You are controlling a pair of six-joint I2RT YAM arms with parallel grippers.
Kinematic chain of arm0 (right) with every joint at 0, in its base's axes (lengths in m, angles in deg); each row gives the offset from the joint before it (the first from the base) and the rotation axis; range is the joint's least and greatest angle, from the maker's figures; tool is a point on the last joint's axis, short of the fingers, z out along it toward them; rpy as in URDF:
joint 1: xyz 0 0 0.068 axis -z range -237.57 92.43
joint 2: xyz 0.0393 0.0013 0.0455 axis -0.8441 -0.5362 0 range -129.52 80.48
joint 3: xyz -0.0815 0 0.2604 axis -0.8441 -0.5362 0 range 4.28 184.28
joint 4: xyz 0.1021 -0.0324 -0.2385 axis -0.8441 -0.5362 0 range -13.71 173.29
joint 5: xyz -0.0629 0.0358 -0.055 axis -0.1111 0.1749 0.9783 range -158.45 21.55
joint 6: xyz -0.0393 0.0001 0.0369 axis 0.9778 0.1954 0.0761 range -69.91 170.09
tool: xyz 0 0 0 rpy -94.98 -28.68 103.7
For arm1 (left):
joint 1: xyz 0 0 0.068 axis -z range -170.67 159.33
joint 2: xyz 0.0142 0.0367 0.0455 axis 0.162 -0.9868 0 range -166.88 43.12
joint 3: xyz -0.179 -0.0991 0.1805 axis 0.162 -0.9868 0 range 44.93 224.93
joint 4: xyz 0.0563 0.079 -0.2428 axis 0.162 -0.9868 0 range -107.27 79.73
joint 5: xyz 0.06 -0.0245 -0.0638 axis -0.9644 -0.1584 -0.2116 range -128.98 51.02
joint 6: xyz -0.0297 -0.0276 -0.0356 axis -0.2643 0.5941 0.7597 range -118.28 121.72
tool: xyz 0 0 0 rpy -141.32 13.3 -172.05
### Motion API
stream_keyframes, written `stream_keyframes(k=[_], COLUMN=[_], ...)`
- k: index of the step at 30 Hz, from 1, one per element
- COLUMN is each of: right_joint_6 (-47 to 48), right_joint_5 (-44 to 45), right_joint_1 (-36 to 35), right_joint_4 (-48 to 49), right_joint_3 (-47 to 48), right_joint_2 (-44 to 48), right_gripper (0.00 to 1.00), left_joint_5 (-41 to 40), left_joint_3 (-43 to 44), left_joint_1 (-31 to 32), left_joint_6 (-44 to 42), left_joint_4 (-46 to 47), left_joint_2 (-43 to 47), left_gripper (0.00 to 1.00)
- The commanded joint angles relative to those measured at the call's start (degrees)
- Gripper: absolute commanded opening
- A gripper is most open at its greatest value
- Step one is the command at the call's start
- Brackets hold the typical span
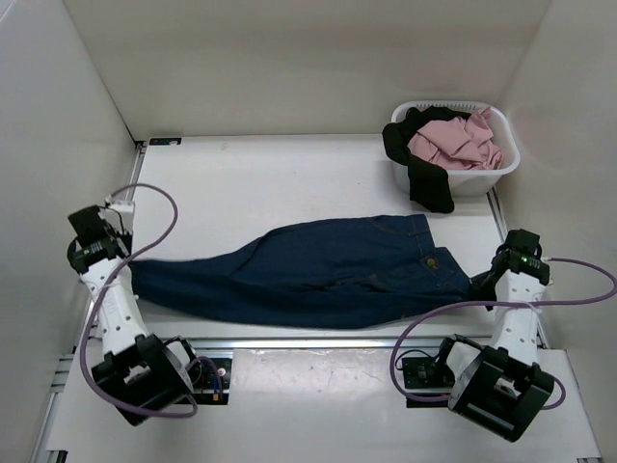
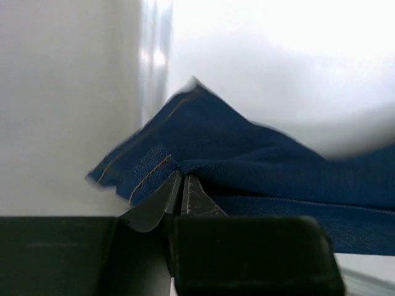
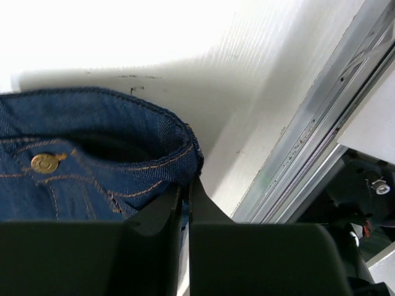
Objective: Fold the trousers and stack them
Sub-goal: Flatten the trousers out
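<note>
The dark navy trousers lie stretched across the table, legs doubled over, waist at the right and leg ends at the left. My left gripper is shut on the leg hem, which shows orange stitching in the left wrist view. My right gripper is shut on the waistband near a brass button. Both hold the cloth low over the table.
A white basket at the back right holds a pink cloth and a black garment hanging over its rim. White walls close in left, right and back. A metal rail runs along the near edge.
</note>
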Motion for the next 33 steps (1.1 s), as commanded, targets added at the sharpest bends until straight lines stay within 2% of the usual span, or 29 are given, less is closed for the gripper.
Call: stream_keyframes(k=[1, 7, 12, 13, 14, 15, 17, 18, 19, 20, 22, 24, 27, 28, 30, 31, 33], right_joint_6=[-1.25, -1.78, -1.78, -2.30, -2.30, -2.83, -3.53, -3.54, -3.54, -3.54, -2.67, 1.46, 7.69, 9.28, 12.79, 13.42, 13.95], right_joint_5=[-1.29, -3.75, -2.62, -2.61, -2.09, -2.08, -0.95, -0.94, -0.25, -0.24, 0.46, 0.46, -0.33, -0.94, -1.64, -1.64, -1.03], right_joint_1=[0.41, 0.41, 0.41, 0.41, 0.41, 0.41, 0.41, 0.41, 0.41, 0.41, 0.41, -0.55, -5.64, -9.05, -12.93, -17.13, -21.37], right_joint_4=[2.40, 3.46, 2.41, 2.41, 2.41, 2.41, 2.41, 1.71, 1.18, 1.17, 0.47, 1.17, 3.98, 5.64, 7.41, 8.29, 11.18], right_joint_3=[-1.24, -5.27, -6.69, -7.30, -7.30, -7.83, -7.83, -7.83, -7.83, -7.83, -5.21, -2.40, 4.46, 6.04, 9.11, 9.65, 9.66], right_joint_2=[-0.63, 1.03, 2.79, 2.79, 2.79, 2.79, 2.79, 2.79, 2.79, 2.79, 2.79, 2.79, 3.32, 3.32, 3.85, 3.85, 2.10], right_gripper=[0.00, 0.00, 0.00, 0.00, 0.00, 0.01, 0.11, 0.21, 0.41, 0.50, 0.60, 0.61, 0.61, 0.61, 0.61, 0.63, 0.64], left_joint_5=[-0.87, -0.85, -2.70, -3.48, -4.36, -5.07, -9.17, -10.77, -12.26, -13.50, -15.00, -14.13, -9.67, -7.99, -5.26, -2.46, -2.44], left_joint_3=[-6.52, -5.74, -8.20, -8.20, -8.90, -10.21, -12.50, -15.12, -16.28, -17.42, -19.10, -17.54, -11.92, -7.54, -3.91, -2.07, -2.05], left_joint_1=[-0.86, -0.86, -1.91, -1.91, -1.91, -1.91, -2.44, -2.44, -2.44, -2.44, -2.44, -2.44, -2.44, -2.44, -2.44, -2.44, -0.34], left_joint_6=[-2.93, -1.61, -3.80, -4.59, -5.12, -5.73, -7.49, -8.19, -8.20, -9.59, -10.22, -10.22, -11.62, -12.24, -13.98, -14.70, -14.70], left_joint_4=[1.31, 1.32, -3.94, -6.65, -7.98, -9.30, -11.59, -12.12, -12.74, -13.44, -14.76, -15.56, -17.23, -18.10, -18.10, -17.58, -15.75], left_joint_2=[-3.41, -6.31, -1.22, -0.17, 1.84, 2.73, 5.27, 5.90, 5.91, 6.51, 6.52, 6.52, 5.91, 5.12, 3.45, 1.36, -1.55], left_gripper=[0.15, 0.14, 0.14, 0.16, 0.23, 0.39, 0.46, 0.50, 0.52, 0.54, 0.55, 0.55, 0.55, 0.59, 0.68, 0.71, 0.71])
